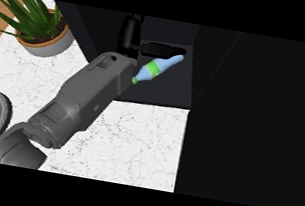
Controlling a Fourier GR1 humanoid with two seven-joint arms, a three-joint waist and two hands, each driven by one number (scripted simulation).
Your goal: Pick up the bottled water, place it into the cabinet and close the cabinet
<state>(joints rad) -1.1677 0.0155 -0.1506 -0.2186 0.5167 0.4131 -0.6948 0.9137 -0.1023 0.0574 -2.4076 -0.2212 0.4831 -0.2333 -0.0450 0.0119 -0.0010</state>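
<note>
Head view showed the left hand (133, 38) reaching into the dark cabinet (165, 89), not holding the bottled water (155, 70), which lay tilted inside near the opening's front edge; light, smooth plastic, best held mid-body.

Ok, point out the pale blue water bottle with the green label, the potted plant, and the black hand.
Pale blue water bottle (155, 70), head view: its green-banded body.
Potted plant (46, 42), head view: the pot's rim.
Left hand (129, 33), head view: the black back of the hand.

One bottle (157, 69), one potted plant (39, 25)
</note>
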